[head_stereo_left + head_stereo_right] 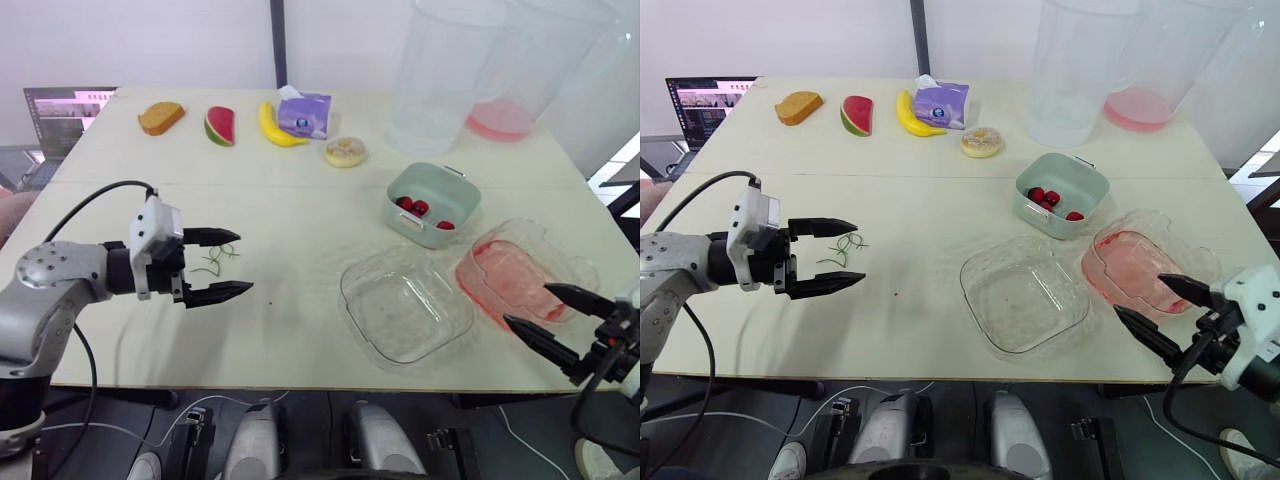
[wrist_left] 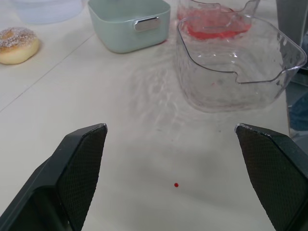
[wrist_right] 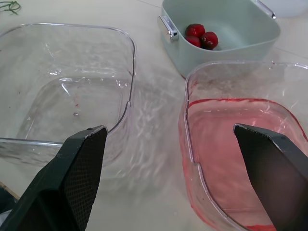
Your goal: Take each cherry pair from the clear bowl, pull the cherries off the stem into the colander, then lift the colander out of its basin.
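The left arm (image 1: 60, 275) reaches in from the left side with its forearm roughly level. Its white wrist block carries the left tool (image 1: 245, 262), both black fingers spread wide and pointing toward the robot's right, with nothing between them. The right tool (image 1: 525, 304) sits low at the near right, fingers parted and empty, angled forward and leftward. Its wrist is largely cut off, so its bend is unclear.

Right gripper (image 3: 168, 129) stood with black fingers spread wide, clear square plastic bowl (image 3: 129, 72) just beside clear plastic tub of red liquid (image 3: 190, 144), pale green rectangular colander (image 3: 216, 60) beyond them held red cherries (image 3: 202, 36)
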Action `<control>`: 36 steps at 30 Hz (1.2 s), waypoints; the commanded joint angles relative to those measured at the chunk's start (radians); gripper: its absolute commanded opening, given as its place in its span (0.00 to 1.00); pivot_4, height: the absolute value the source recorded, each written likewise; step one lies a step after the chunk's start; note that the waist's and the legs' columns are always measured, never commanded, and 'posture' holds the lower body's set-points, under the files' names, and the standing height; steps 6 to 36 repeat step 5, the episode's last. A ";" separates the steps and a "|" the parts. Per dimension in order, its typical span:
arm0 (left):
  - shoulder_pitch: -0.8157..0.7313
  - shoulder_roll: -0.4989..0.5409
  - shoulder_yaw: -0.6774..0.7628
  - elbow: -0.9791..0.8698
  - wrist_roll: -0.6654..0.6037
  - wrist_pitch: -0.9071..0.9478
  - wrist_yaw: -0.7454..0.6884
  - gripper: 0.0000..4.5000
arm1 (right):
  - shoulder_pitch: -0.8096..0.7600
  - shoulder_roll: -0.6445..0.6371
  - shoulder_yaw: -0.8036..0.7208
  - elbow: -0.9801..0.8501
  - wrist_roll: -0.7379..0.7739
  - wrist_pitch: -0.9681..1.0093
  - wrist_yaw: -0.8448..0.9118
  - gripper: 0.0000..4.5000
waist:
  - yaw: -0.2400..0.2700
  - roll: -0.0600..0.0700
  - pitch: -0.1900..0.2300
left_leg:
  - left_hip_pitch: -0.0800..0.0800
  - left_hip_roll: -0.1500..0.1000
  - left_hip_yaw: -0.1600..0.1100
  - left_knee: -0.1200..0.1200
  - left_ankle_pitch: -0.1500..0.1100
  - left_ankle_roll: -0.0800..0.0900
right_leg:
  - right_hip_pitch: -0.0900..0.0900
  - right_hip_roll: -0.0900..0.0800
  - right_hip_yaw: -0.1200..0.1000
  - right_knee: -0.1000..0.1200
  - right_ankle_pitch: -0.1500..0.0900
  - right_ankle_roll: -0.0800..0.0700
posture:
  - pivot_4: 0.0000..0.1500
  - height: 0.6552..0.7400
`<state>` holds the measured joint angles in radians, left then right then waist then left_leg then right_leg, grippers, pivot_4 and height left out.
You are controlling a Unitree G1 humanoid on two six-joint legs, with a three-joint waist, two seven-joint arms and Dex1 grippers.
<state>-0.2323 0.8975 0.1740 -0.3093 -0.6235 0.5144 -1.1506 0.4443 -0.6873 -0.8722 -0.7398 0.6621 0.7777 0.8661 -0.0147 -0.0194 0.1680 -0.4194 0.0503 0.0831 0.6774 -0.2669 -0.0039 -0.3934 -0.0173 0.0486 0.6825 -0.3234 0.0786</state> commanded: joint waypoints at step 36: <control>-0.016 0.016 0.034 -0.033 -0.024 0.008 0.006 1.00 | 0.000 -0.023 -0.006 0.000 0.044 -0.021 -0.022 0.99 | 0.001 0.000 0.000 | 0.000 0.000 0.000 0.000 0.000 0.000 | 0.000 0.000 0.000 0.000 0.000 0.000 | 1.00 1.00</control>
